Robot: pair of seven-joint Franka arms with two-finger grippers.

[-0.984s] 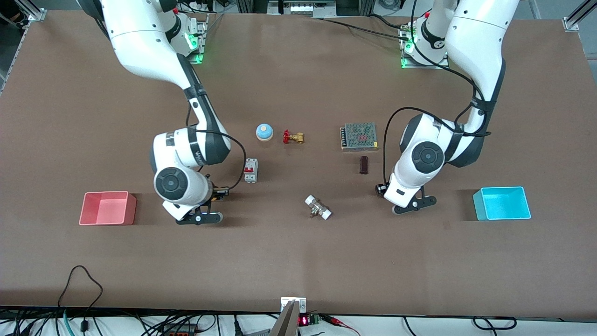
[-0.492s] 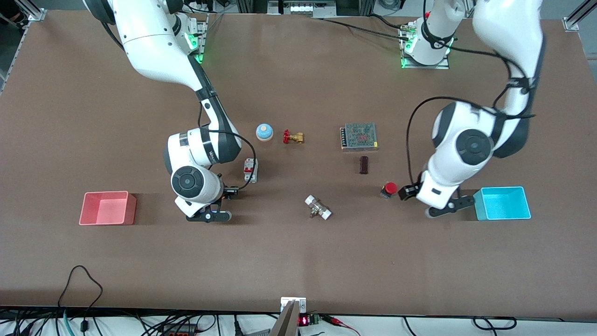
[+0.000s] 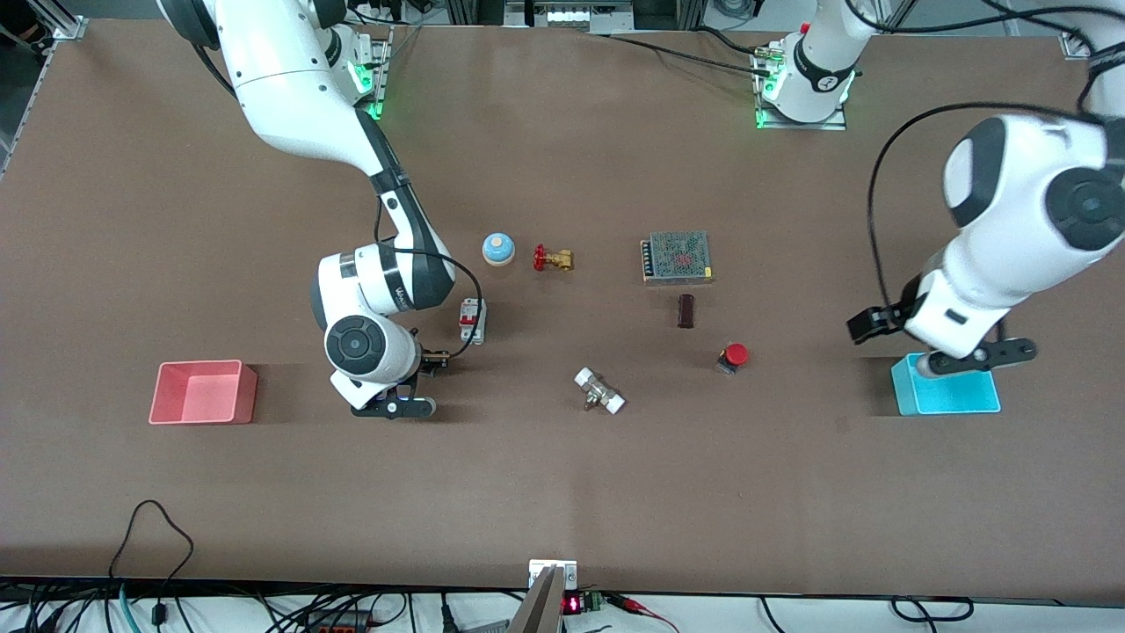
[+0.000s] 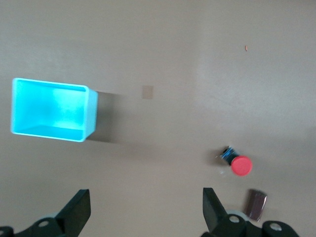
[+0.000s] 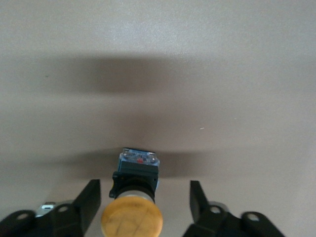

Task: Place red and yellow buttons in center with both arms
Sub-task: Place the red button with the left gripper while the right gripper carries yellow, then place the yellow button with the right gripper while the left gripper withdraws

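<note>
The red button (image 3: pixel 732 355) stands on the brown tabletop, nearer the front camera than a dark block (image 3: pixel 685 310); it also shows in the left wrist view (image 4: pixel 241 165). My left gripper (image 3: pixel 980 356) is open and empty, raised over the table beside the cyan bin (image 3: pixel 945 404); in its wrist view (image 4: pixel 145 212) only bare table lies between the jaws. My right gripper (image 3: pixel 391 407) is low at the table, toward the right arm's end. It (image 5: pixel 144 202) is open, with the yellow button (image 5: pixel 132 219) standing between the fingers (image 5: pixel 91 200), apart from both. The arm hides that button in the front view.
A circuit breaker (image 3: pixel 473 320) stands close to the right arm. A blue bell (image 3: pixel 497 249), brass valve (image 3: pixel 552 258) and mesh power supply (image 3: pixel 677 257) lie farther back. A white fitting (image 3: pixel 599 390) lies mid-table. A pink bin (image 3: pixel 200 419) sits at the right arm's end.
My left gripper has left the red button on the table, risen and swung toward the left arm's end, short of the cyan bin. My right gripper shifted slightly toward the middle, then held still.
</note>
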